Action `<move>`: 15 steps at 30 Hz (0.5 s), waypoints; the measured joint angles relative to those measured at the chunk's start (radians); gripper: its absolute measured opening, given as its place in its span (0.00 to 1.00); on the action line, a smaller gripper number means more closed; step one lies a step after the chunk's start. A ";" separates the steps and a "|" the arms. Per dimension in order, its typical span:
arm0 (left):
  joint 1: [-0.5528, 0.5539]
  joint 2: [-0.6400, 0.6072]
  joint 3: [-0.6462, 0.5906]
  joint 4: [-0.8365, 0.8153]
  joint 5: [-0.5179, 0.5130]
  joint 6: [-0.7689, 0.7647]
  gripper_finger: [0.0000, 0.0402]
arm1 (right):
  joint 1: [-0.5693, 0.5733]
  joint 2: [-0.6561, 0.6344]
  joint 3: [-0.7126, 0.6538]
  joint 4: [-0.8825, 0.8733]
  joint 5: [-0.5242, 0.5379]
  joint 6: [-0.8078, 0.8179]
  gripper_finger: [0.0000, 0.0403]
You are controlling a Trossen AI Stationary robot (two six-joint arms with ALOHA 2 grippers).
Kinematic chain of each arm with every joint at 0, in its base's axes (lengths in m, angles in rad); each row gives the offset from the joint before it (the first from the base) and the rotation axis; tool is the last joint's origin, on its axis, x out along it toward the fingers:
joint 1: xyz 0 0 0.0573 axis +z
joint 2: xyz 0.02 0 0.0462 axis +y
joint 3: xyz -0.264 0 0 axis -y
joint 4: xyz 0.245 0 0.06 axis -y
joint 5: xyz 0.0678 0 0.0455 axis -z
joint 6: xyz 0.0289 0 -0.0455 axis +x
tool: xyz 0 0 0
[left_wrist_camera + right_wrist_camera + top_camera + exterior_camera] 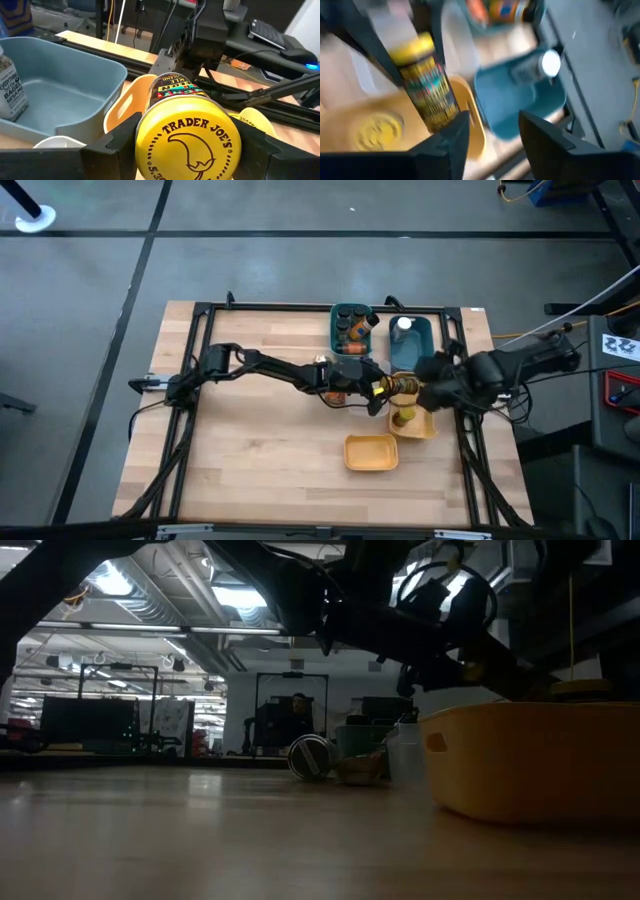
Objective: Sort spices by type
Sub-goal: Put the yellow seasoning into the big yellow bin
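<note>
Over the counter's right side, the left end effector [187,150] pinches a yellow-lidded jar [186,135] above the yellow bin [413,423], best lowered upright, while the right end effector [492,132] hovers spread nearby.

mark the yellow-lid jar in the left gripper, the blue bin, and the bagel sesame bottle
yellow-lid jar [187,142]: left wrist view, on the lid face.
blue bin [107,87]: left wrist view, on its side wall.
bagel sesame bottle [10,92]: left wrist view, on the label.

"TRADER JOE'S" on yellow jar lid [187,145], "BAGEL SESAME" on a bottle label [11,90]
</note>
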 joint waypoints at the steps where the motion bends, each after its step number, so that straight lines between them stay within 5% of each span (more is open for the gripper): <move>1: 0.000 0.000 0.000 0.000 0.000 0.000 0.53 | -0.029 -0.001 -0.020 0.000 -0.031 -0.024 0.41; 7: 0.000 0.000 0.000 -0.003 -0.001 0.000 0.54 | -0.143 -0.002 -0.186 0.047 -0.107 -0.130 0.29; 15: 0.002 -0.001 0.000 -0.007 -0.002 0.000 0.54 | -0.153 -0.002 -0.340 0.257 -0.100 -0.227 0.16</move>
